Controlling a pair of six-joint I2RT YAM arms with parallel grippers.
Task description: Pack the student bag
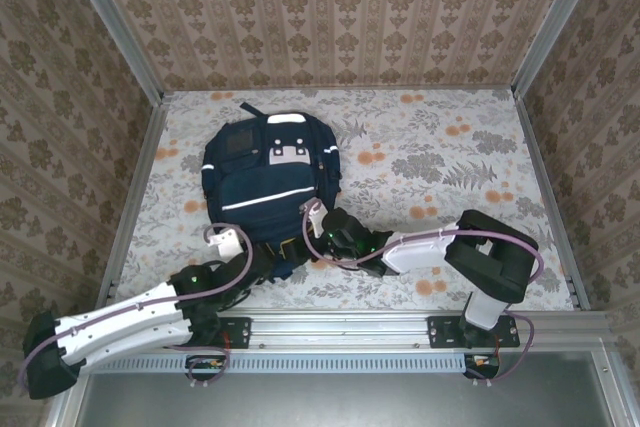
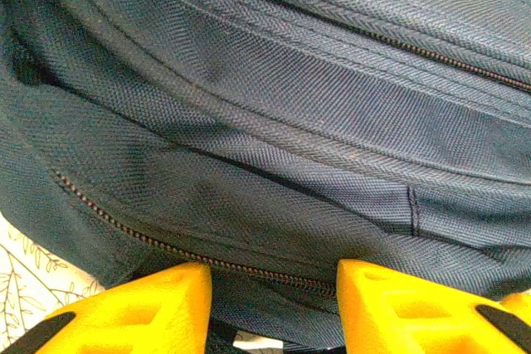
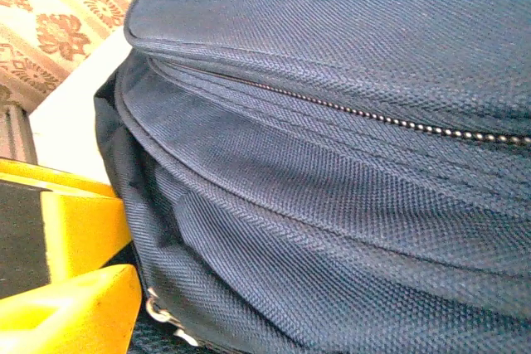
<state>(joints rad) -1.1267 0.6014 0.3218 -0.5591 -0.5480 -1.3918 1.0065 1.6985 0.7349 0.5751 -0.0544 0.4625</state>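
The student bag, navy with a white stripe and a grey-white patch, lies flat at the table's centre-left. My left gripper is at the bag's near edge. In the left wrist view its yellow fingers stand apart, open, with a fabric fold and a zipper line between the tips. My right gripper reaches in from the right to the same edge. One of its yellow fingers shows at the far left beside a metal zipper pull. Its other finger shows above that one.
The floral tablecloth stretches to the right of the bag. Metal frame rails border the near edge and both sides, with wallpapered walls behind. My right gripper's other finger sits above the first, against the bag's side.
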